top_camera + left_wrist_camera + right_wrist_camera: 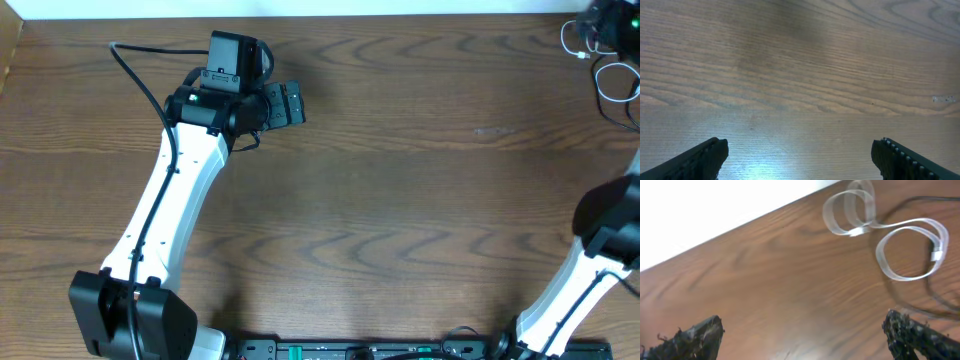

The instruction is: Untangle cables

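A thin white cable (910,250) lies in small loops near the table's far edge, ahead and to the right of my right gripper (805,340). A thin black cable (885,275) curves across and beside the white loops, so the two overlap. My right gripper is open and empty over bare wood, short of the cables. In the overhead view the white cable (573,40) and black cable (615,85) sit at the far right corner, beside the right gripper (603,20). My left gripper (285,105) (800,157) is open and empty left of the middle, well away from the cables.
The wooden table (400,200) spans the view. Its far edge (740,225) runs close behind the cables. The left arm's thick black wire (135,75) loops by its wrist. The right arm (600,240) stands at the right edge.
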Controlling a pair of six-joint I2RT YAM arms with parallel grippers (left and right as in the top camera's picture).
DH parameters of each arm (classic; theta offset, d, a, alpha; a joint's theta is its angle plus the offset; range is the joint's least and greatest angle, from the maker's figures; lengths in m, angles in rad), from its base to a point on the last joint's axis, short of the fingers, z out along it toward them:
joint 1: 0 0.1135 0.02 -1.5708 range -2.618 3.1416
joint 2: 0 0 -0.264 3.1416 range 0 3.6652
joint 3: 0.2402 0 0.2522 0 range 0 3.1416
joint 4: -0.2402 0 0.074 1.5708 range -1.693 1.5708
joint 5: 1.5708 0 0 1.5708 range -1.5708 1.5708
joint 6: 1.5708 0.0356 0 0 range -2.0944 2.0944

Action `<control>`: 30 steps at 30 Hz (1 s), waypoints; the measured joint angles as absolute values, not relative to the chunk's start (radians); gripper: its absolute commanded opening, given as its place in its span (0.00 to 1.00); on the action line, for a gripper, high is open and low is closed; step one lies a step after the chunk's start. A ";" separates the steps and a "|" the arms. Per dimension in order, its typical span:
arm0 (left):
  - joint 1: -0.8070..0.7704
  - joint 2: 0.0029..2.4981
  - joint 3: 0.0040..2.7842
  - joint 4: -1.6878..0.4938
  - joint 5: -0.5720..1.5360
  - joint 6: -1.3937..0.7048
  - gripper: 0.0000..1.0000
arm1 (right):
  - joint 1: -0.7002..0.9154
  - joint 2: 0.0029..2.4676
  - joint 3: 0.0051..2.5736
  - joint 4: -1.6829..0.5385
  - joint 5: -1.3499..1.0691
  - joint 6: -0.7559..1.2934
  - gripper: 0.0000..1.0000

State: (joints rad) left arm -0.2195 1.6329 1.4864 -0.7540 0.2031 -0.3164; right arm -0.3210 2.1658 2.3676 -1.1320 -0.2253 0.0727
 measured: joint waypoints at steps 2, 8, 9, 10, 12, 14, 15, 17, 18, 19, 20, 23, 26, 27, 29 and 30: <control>-0.220 1.633 1.486 -0.754 0.203 -0.316 0.97 | -0.267 2.122 2.369 -1.209 -0.237 0.035 0.99; -0.220 1.633 1.486 -0.754 0.203 -0.316 0.98 | -0.090 2.015 2.369 -1.360 -0.248 -0.030 0.99; -0.220 1.633 1.486 -0.754 0.203 -0.316 0.98 | -0.074 1.997 2.369 -1.375 -0.247 -0.035 0.99; -0.220 1.633 1.486 -0.754 0.203 -0.316 0.98 | -0.061 1.979 2.369 -1.387 -0.247 -0.038 0.99; -0.220 1.633 1.486 -0.754 0.203 -0.316 0.98 | -0.041 1.934 2.369 -1.409 -0.247 -0.042 0.99; -0.220 1.633 1.486 -0.754 0.203 -0.317 0.98 | -0.026 1.882 2.369 -1.439 -0.247 -0.045 0.99; -0.220 1.633 1.486 -0.754 0.203 -0.316 0.98 | -0.019 1.850 2.369 -1.465 -0.247 -0.047 0.99; -0.220 1.633 1.486 -0.754 0.203 -0.316 0.98 | -0.011 1.794 2.369 -1.517 -0.247 -0.049 0.99; -0.220 1.633 1.486 -0.754 0.203 -0.316 0.98 | -0.008 1.765 2.370 -1.551 -0.247 -0.049 0.99; -0.220 1.633 1.486 -0.754 0.203 -0.316 0.98 | -0.004 1.734 2.370 -1.591 -0.246 -0.050 0.99; -0.220 1.633 1.486 -0.754 0.203 -0.316 0.98 | -0.002 1.715 2.371 -1.620 -0.246 -0.052 0.99; -0.220 1.633 1.486 -0.754 0.203 -0.316 0.98 | 0.001 1.648 2.373 -1.691 -0.246 -0.054 0.99; -0.220 1.633 1.486 -0.754 0.203 -0.316 0.98 | 0.001 1.613 2.374 -1.692 -0.246 -0.056 0.99; -0.220 1.633 1.486 -0.754 0.203 -0.317 0.98 | 0.001 1.607 2.374 -1.693 -0.246 -0.056 0.99; -0.220 1.633 1.486 -0.754 0.203 -0.316 0.98 | 0.001 1.601 2.374 -1.694 -0.246 -0.056 0.99; -0.220 1.633 1.486 -0.754 0.203 -0.316 0.98 | 0.001 1.601 2.374 -1.694 -0.246 -0.056 0.99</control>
